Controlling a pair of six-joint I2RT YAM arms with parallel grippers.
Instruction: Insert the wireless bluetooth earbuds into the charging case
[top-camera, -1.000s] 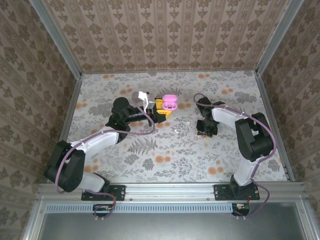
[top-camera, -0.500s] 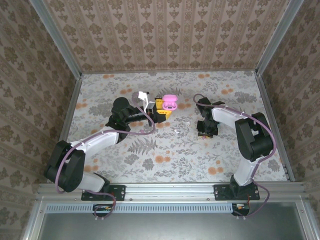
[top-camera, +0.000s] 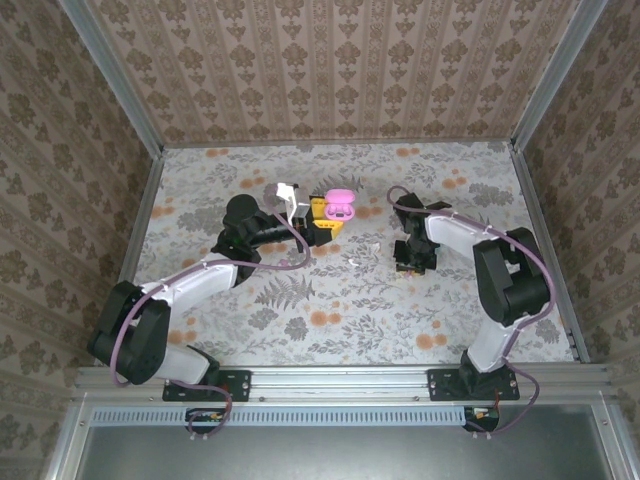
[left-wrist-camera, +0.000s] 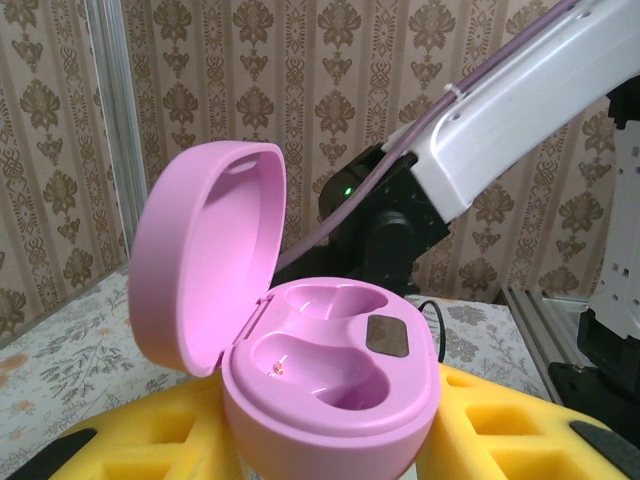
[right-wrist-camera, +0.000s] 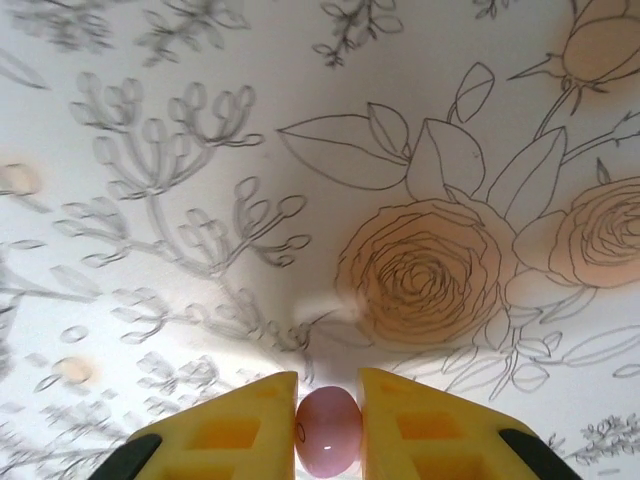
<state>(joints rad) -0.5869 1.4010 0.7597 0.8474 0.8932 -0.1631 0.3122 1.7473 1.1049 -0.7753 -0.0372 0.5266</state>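
We take the pink charging case (top-camera: 340, 207) as our landmark. In the top view it sits towards the far middle of the flowered table cover (top-camera: 300, 330), held off the surface by the left gripper (top-camera: 328, 218), which reaches it from the left.

From the left wrist, we see the yellow pads (left-wrist-camera: 500, 420) on either side of the case's base (left-wrist-camera: 330, 400), grasping it firmly. The lid (left-wrist-camera: 205, 255) stands swung up on the left of the base, and the two moulded wells face upward, with a small dark square between them. Behind the case rises the right arm (left-wrist-camera: 520, 110), a green light glowing on its dark joint.

The right gripper (top-camera: 408, 262) is to the right of the case and nearer the arm bases, low over the cover and well apart from the case. In the right wrist view its yellow fingertips (right-wrist-camera: 240, 425) are clenched on a pink earbud (right-wrist-camera: 328, 435), a round, glossy bead pinched squarely between them just above the printed roses.

Between the case and the right gripper lie two small white pieces (top-camera: 354, 261) on the cover, and we cannot tell what they are.
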